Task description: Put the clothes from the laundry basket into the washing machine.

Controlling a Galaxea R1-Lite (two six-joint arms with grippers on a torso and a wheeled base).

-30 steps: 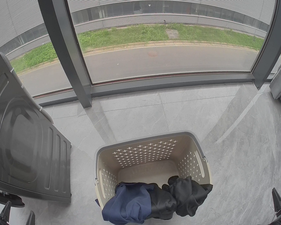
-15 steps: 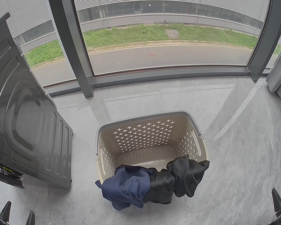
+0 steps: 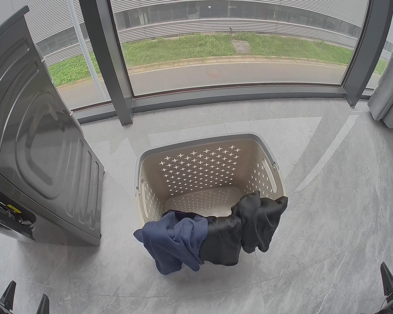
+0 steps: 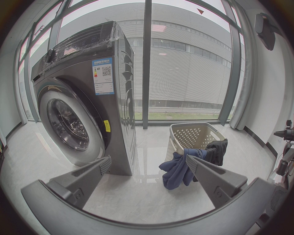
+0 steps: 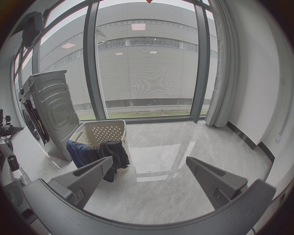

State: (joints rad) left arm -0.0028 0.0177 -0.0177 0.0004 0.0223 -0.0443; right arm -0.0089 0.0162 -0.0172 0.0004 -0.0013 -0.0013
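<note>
At the floor's [image 3: 338,200] near edge, the left gripper [image 4: 148,160] and right gripper [image 5: 148,161] hang wide open, holding nothing. Beyond them, a navy blue cloth garment [image 3: 175,243] and a black cloth garment [image 3: 248,226] drape over the near rim of a beige perforated plastic laundry basket [image 3: 204,140]. Left of it stands a dark grey metal washing machine [image 3: 38,141]. A move back from the basket seems in hand; next, a reach down to pinch one garment.

Matt beige plastic, star-punched, for the laundry basket [image 3: 201,168]. Soft matt cloth, navy and black, for the clothes [image 3: 196,242]. Smooth grey metal with a dull sheen on the washing machine [image 3: 38,137], crinkled glossy clear film [image 4: 88,36] over its top. Polished, reflective grey stone for the floor [image 3: 339,209].
</note>
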